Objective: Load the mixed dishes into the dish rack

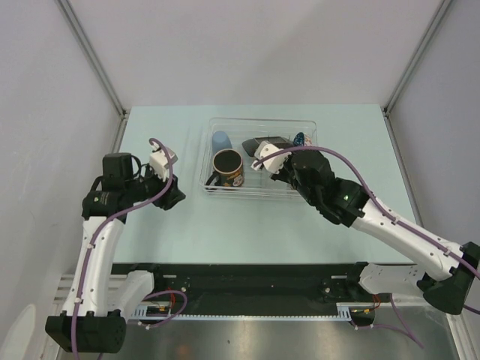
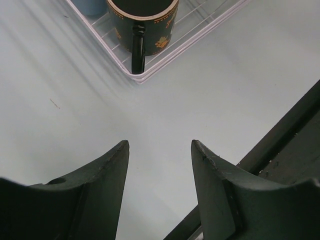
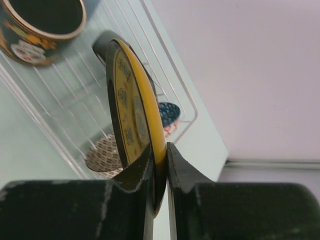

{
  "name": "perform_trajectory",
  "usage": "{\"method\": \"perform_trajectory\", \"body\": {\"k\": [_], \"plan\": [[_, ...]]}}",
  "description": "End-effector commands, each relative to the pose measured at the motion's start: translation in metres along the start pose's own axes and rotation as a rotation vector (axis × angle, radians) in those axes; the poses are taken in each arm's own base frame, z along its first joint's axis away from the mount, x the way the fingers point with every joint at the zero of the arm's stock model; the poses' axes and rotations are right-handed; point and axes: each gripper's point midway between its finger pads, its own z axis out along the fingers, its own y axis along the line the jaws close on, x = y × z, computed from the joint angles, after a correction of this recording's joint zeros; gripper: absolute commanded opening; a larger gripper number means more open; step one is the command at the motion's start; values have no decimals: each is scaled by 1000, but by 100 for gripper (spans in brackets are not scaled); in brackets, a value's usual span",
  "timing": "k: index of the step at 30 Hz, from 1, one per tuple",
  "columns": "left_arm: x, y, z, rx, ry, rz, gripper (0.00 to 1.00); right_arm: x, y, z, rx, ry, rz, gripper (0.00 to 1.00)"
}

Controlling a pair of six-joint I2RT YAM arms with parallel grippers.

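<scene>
Saucer [image 3: 131, 117] is upright on edge, rim clamped in right claw [image 3: 159, 150], hanging over dish rack [image 1: 259, 194], right of the mug [image 1: 227, 168]. Judged move: straight down. Left claw [image 2: 160, 146] is open and empty over the desk [image 1: 262, 225].

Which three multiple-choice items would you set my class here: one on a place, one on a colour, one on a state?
1. Where is the black mug relative to the dish rack? A beside it; B inside it; C under it.
2. What colour is the face of the saucer in the right gripper? A yellow; B green; C white.
3. How is the left gripper? A shut on a cup; B open and empty; C shut on nothing.
Answers: 1 B, the rack's walls surround it; 2 A, the right wrist view shows the yellow face; 3 B, its jaws stand apart with nothing between.
</scene>
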Motion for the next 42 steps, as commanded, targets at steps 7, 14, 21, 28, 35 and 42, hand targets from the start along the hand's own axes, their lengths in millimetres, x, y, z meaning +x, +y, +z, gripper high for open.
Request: {"method": "perform_trajectory", "body": {"k": [7, 14, 21, 28, 35, 42], "plan": [[-10, 4, 10, 6, -64, -28, 58, 34, 5, 17, -6, 68, -261, 0], [-11, 11, 18, 8, -69, -36, 58, 36, 34, 36, -119, -20, -360, 0], [-12, 17, 26, 12, -63, -42, 58, 35, 41, 56, -131, -44, -411, 0], [-10, 20, 32, 17, -59, -48, 58, 42, 43, 70, -140, -38, -412, 0], [-5, 27, 33, 5, -55, -68, 58, 48, 43, 78, -138, -27, -399, 0], [-2, 28, 31, -3, -59, -59, 58, 54, 49, 85, -156, -28, -376, 0]]}}
